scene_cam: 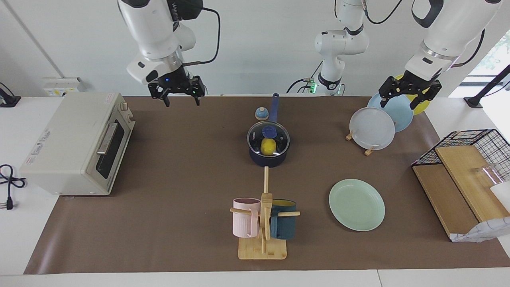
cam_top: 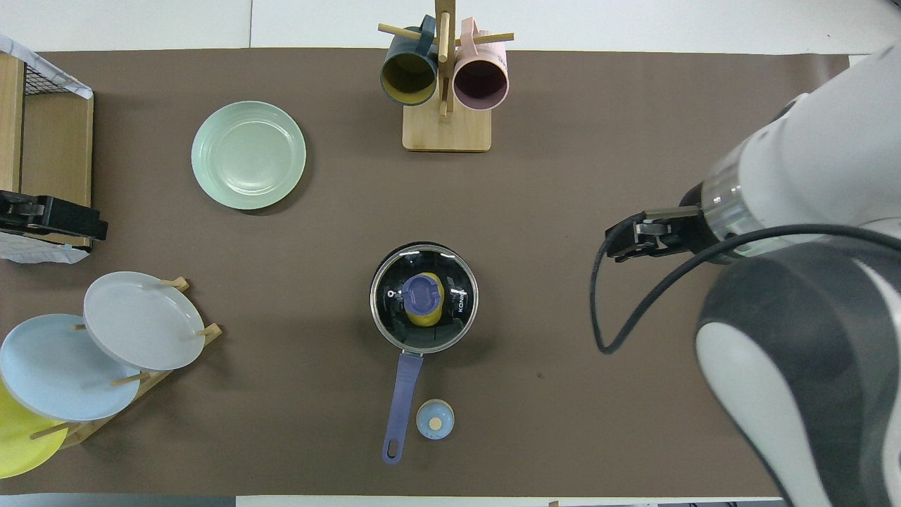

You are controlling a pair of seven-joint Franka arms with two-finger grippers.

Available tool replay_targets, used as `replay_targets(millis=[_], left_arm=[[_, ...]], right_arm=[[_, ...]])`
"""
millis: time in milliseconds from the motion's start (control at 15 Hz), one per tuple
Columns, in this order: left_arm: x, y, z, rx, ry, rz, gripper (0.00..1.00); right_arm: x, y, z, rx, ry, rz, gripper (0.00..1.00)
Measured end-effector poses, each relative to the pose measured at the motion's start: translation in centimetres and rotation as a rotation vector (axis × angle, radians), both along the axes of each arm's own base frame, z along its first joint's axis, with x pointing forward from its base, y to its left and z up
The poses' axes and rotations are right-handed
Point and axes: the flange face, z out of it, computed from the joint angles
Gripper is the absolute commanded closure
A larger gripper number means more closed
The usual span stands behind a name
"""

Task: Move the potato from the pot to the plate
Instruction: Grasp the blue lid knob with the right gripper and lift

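The dark blue pot [scene_cam: 268, 161] stands mid-table with a glass lid [scene_cam: 279, 137] on it, its long handle [cam_top: 402, 394] pointing toward the robots. Through the lid I see the yellow potato [scene_cam: 269, 146] [cam_top: 424, 320] inside. The mint-green plate [scene_cam: 356, 204] [cam_top: 248, 155] lies farther from the robots, toward the left arm's end. My right gripper [scene_cam: 181, 101] [cam_top: 623, 239] hangs open and empty over bare mat between the toaster oven and the pot. My left gripper [scene_cam: 400, 103] [cam_top: 84, 224] waits open near the plate rack.
A toaster oven [scene_cam: 75, 143] sits at the right arm's end. A mug rack [scene_cam: 263, 223] with a pink and a teal mug stands farther out than the pot. A small blue timer [scene_cam: 261, 114] lies beside the pot handle. The plate rack [scene_cam: 372, 128] and a wire basket [scene_cam: 470, 159] fill the left arm's end.
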Motion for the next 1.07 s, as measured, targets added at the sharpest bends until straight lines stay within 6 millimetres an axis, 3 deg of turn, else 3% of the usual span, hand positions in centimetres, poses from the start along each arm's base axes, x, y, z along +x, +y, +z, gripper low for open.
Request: replay_targets(millis=[267, 467, 667, 733, 800, 1067], left_arm=[[0.1, 1.0, 0.0, 0.0, 0.0, 0.021, 1.0], [0.1, 1.3, 0.0, 0.0, 0.0, 0.027, 1.0], [0.1, 1.3, 0.0, 0.0, 0.0, 0.027, 1.0], [0.1, 1.3, 0.0, 0.0, 0.0, 0.027, 0.15], [0.1, 1.3, 0.0, 0.0, -0.001, 0.027, 0.0], [0.1, 1.3, 0.0, 0.0, 0.0, 0.026, 0.0]], right_arm=[[-2.0, 10.4, -1.7, -0.007, -0.011, 0.003, 0.0], [-3.4, 16.7, -3.0, 0.013, -0.047, 0.014, 0.0], [-4.7, 23.0, -7.1, 0.028, -0.067, 0.005, 0.0], [-4.8, 24.0, -8.8, 0.023, -0.063, 0.007, 0.0], [-4.7, 24.3, -10.3, 0.02, -0.062, 0.009, 0.0], [-4.6, 23.7, -14.1, 0.056, -0.127, 0.001, 0.0]])
